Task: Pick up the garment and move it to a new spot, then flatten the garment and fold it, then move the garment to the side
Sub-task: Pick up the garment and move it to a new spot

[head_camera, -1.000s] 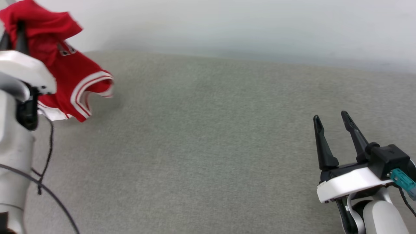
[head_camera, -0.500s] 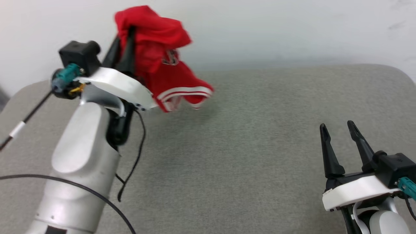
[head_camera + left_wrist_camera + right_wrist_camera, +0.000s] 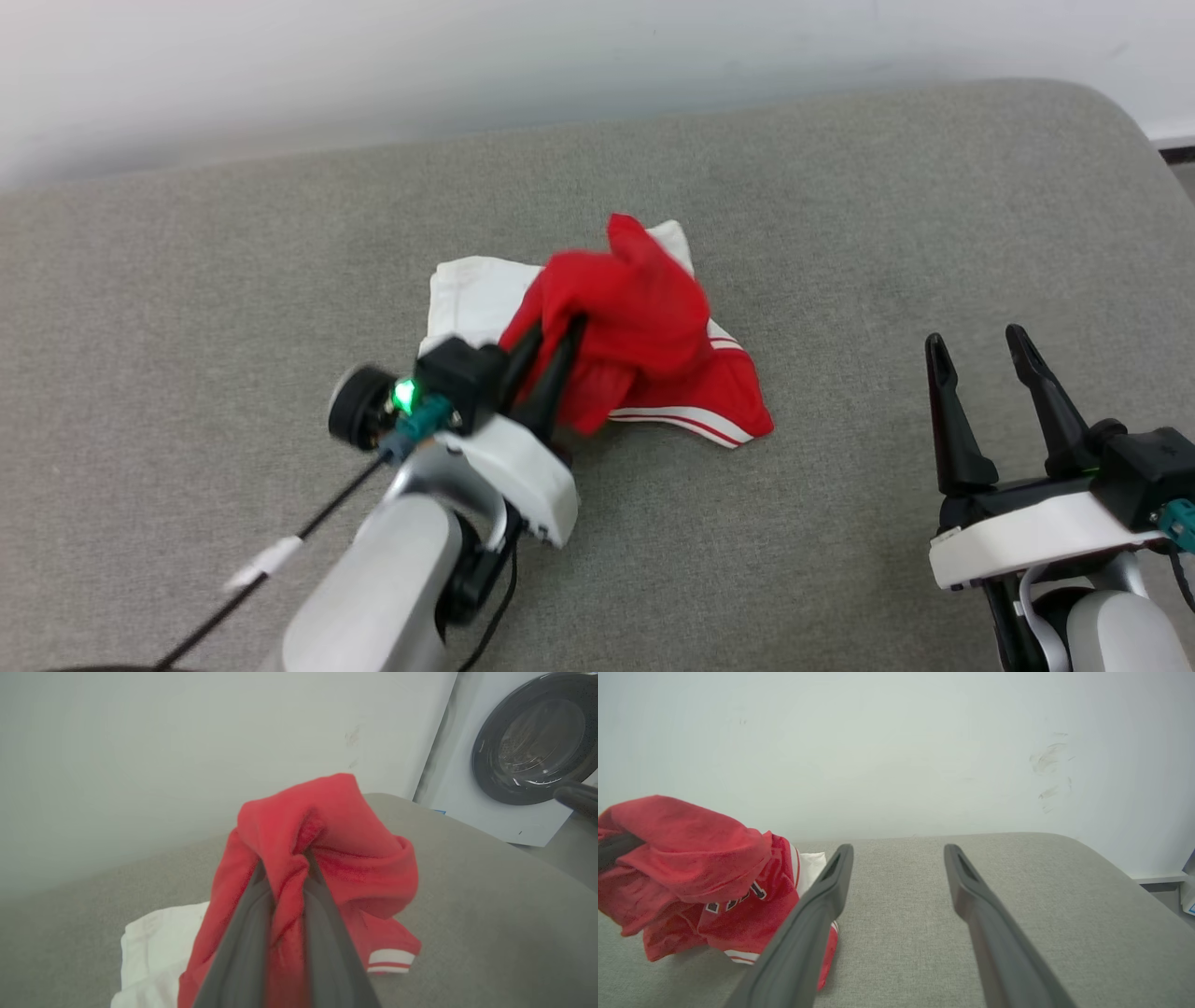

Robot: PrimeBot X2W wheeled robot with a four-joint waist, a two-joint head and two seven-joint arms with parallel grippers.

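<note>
My left gripper [image 3: 557, 329] has its fingers clamped on a pinch of the garment [image 3: 653, 317]. The garment sits bunched near the middle of the grey tabletop [image 3: 187, 280], with its white part and striped hem touching the surface and the red top propped up on the fingers. I judge the carry to a new spot nearly finished, with only the release to come. Flattening, folding and moving it aside are all left. My right gripper [image 3: 976, 338] hovers well apart, fingers spread and empty.
</note>
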